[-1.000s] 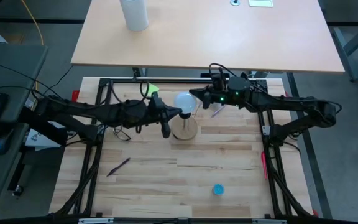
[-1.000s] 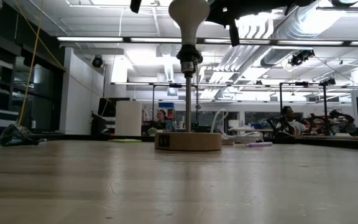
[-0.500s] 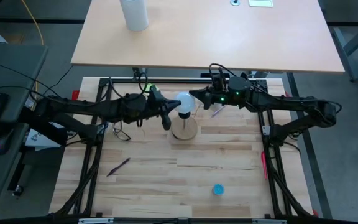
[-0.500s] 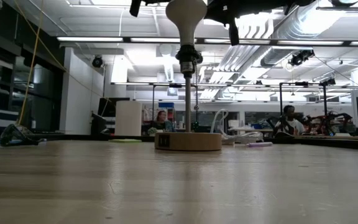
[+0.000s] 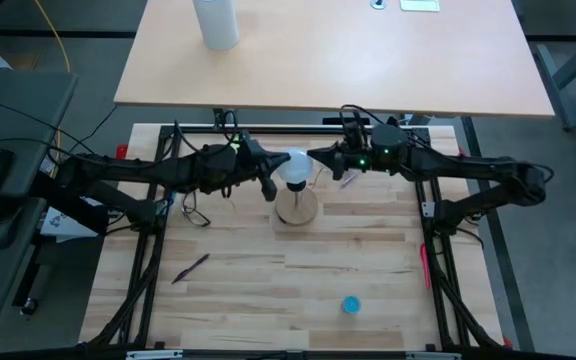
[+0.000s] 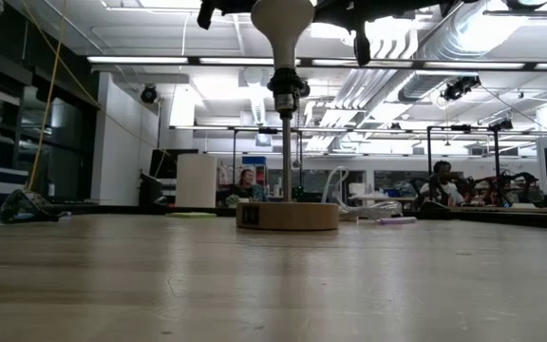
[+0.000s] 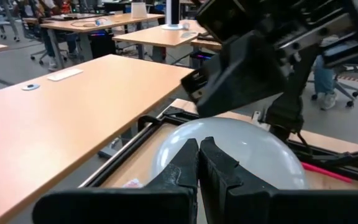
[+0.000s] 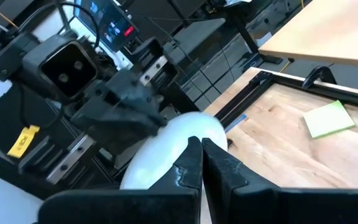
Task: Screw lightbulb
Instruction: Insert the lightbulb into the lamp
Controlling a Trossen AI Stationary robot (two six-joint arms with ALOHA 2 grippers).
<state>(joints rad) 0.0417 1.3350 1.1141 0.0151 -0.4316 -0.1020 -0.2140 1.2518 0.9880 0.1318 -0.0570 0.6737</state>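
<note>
Between our 2 grippers stands the lightbulb, upright on its socket. The left gripper presses in from 9 o'clock, the right gripper from 3 o'clock, both jaws closed empty.

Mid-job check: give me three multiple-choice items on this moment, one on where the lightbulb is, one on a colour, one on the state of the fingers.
1. Where is the lightbulb?
A. lying flat on the table
B. upright on top of the socket post above the wooden base
C. on the far desk

2. What colour is the small round thing near the table's front edge?
A. blue
B. red
C. black

3. How are the fingers of the two grippers?
A. both wide open
B. only the left open
C. both shut

Answers: 1 B, the low view shows it standing on the post. 2 A, the high view shows it blue. 3 C, each wrist view shows the left gripper and right gripper with fingers together against the globe.
</note>
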